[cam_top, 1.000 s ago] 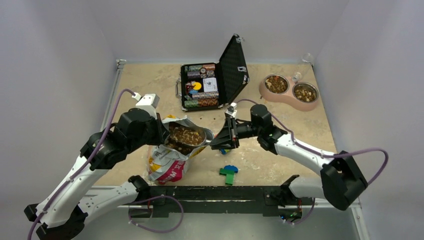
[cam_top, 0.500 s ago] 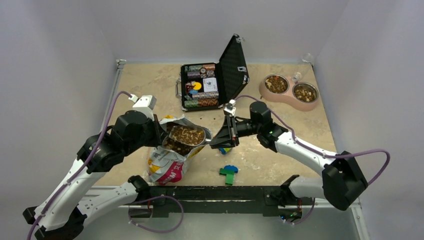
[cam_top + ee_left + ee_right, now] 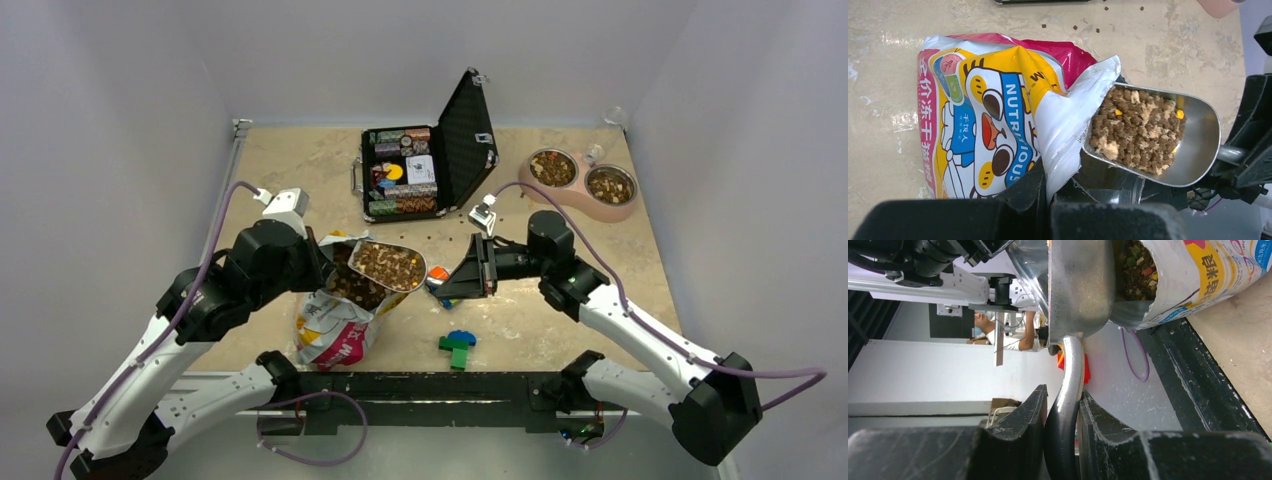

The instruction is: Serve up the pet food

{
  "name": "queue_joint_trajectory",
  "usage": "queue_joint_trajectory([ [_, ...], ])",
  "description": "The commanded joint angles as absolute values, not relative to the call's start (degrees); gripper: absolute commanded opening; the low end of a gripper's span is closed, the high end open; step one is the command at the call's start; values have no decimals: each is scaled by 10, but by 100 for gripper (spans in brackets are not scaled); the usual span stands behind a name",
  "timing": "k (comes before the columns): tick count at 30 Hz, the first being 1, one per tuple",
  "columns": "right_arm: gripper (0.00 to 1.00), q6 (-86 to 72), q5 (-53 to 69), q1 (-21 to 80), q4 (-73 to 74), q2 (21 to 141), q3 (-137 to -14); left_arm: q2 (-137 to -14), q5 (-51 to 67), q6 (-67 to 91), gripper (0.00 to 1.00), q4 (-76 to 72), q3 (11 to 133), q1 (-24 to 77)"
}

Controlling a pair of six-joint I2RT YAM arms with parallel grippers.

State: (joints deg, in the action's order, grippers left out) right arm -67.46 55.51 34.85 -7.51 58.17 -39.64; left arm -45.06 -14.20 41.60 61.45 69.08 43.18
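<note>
Mottled beige tabletop (image 3: 600, 285), plain white walls (image 3: 330, 50), left gripper (image 3: 1050, 190) clenched on the rim of the food bag (image 3: 998, 100) near the front edge, right gripper (image 3: 1064, 396) grasping the handle of a metal scoop (image 3: 1200, 140), pet food (image 3: 1135, 130) heaped in it over the bag mouth

The whole desk (image 3: 300, 160) is taken in from above and behind the arm bases. From the left wrist, the bag (image 3: 988, 100) is seen close, from above. From the right wrist, the scoop (image 3: 1080, 285) is seen along its handle. Bag, scoop and pet food (image 3: 1138, 130) are shared by all views.
</note>
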Motion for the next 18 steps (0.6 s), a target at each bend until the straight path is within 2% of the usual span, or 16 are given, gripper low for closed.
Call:
queue_joint_trajectory([
  [1, 0, -665, 552, 344, -114, 545, -389, -451, -182, 454, 0, 614, 733, 436],
  [11, 0, -722, 534, 302, -106, 434, -344, -458, -204, 475, 0, 630, 721, 436],
  [18, 0, -738, 500, 237, -38, 373, -368, -458, -216, 478, 0, 642, 722, 436],
])
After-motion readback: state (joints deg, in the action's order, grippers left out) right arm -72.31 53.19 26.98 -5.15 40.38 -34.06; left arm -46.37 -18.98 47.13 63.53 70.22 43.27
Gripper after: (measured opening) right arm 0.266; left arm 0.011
